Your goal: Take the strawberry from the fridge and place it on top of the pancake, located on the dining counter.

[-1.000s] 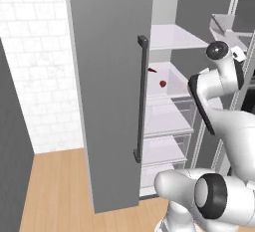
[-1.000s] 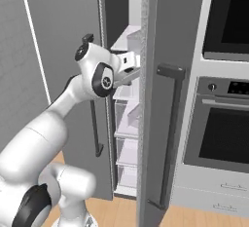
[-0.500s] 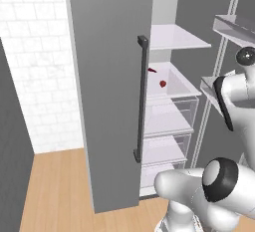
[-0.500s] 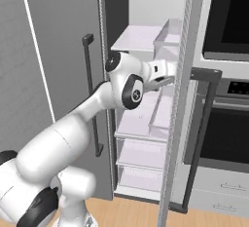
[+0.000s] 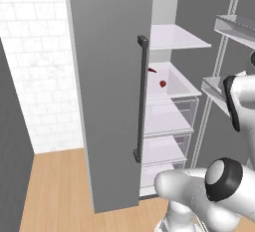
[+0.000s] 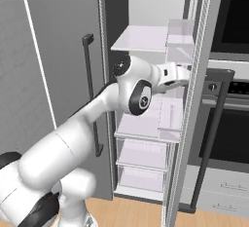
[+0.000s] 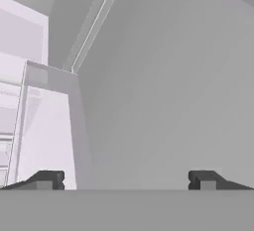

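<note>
Fridge (image 5: 109,91) is open, with the strawberry (image 5: 163,83) on a middle shelf. The gripper (image 7: 126,180) is spread wide and empty, facing the right door's inner wall. So the berry looks off to its left, deeper inside.

Fridge (image 5: 107,76) doors look like matt grey painted metal, with a dark satin bar handle (image 5: 141,99). Shelves (image 5: 174,37) inside are smooth glossy white, drawers (image 5: 169,119) clear plastic. Floor (image 5: 55,191) is light wood planks, wall (image 5: 35,52) white rough-ish brick. Arm (image 6: 73,138) is shiny white plastic.
</note>
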Motion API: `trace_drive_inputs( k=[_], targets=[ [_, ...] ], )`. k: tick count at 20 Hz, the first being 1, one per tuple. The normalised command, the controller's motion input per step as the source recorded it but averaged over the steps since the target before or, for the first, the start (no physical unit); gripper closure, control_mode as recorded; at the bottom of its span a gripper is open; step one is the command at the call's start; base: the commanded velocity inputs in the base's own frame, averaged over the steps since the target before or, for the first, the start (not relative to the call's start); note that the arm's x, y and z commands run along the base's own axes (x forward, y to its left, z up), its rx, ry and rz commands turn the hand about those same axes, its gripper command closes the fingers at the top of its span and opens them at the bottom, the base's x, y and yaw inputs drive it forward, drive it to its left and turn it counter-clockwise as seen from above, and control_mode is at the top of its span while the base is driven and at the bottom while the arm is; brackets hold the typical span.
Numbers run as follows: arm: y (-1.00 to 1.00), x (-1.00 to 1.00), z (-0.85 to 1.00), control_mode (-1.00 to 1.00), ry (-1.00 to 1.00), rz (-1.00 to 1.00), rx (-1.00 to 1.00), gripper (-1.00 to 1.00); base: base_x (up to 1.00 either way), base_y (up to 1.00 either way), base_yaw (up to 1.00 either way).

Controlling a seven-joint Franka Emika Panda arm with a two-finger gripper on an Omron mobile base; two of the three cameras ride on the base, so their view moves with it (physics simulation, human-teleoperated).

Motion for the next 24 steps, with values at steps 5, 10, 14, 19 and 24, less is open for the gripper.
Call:
trace_drive_inputs(
  k=[5,10,14,19,24],
  targets=[
    [0.91,-0.14,0.00,-1.00,-0.03,0.01,0.00,-1.00,0.00,0.00,0.00],
    [1.00,0.00,-0.10,-1.00,-0.08,0.01,0.03,-1.00,0.00,0.00,0.00],
    [0.94,0.00,-0.24,-1.00,-0.09,0.02,0.11,-1.00,0.00,0.00,0.00],
    [0.78,0.06,-0.22,-1.00,-0.03,0.05,0.18,-1.00,0.00,0.00,0.00],
    [0.70,0.27,-0.03,-1.00,0.00,0.14,0.23,-1.00,0.00,0.00,0.00]
  ],
)
